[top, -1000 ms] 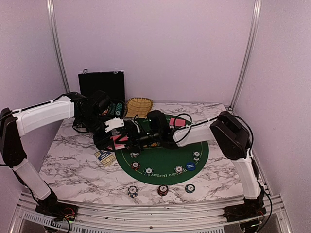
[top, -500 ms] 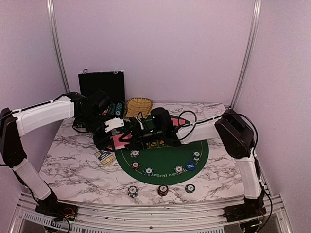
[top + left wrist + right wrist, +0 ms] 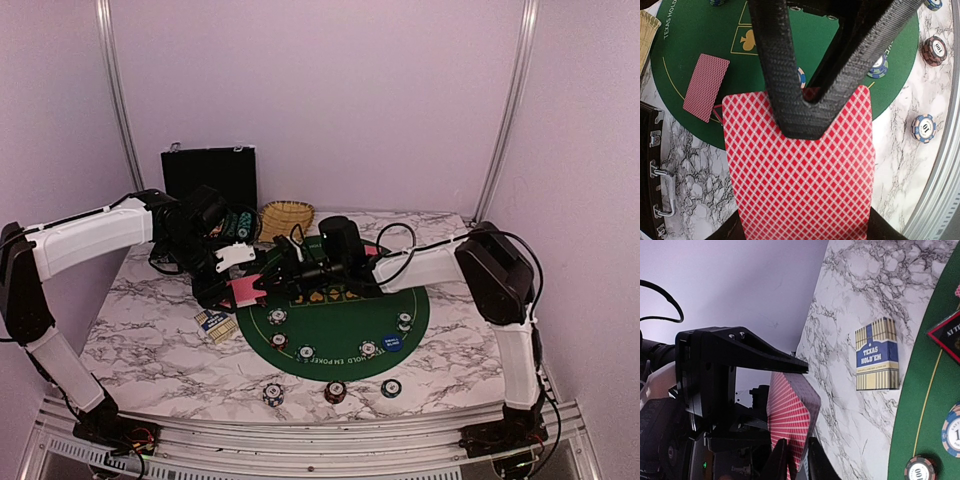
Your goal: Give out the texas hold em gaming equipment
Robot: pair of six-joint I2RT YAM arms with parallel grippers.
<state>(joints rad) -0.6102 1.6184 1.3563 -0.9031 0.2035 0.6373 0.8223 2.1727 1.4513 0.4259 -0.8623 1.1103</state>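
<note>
My left gripper (image 3: 232, 290) is shut on a deck of pink-red-backed playing cards (image 3: 800, 185), held above the left edge of the green mat (image 3: 340, 325). My right gripper (image 3: 794, 465) reaches in from the right. Its two fingers pinch the deck's far end (image 3: 790, 415), one on the top card's back, the other under it. Two cards lie face down on the mat. Several striped poker chips (image 3: 306, 352) and a blue disc (image 3: 393, 342) sit along the mat's near side. A black-red triangle (image 3: 947, 335) lies at the mat's edge.
A blue-and-yellow Texas Hold'em card box (image 3: 215, 323) lies on the marble left of the mat. Three chips (image 3: 335, 391) sit in a row near the table's front edge. The black case (image 3: 208, 175) and the straw basket (image 3: 287, 218) stand at the back.
My right gripper's jaws have closed onto the end of the deck, and its wrist has shifted back and right. The left arm and the deck have stayed still.
</note>
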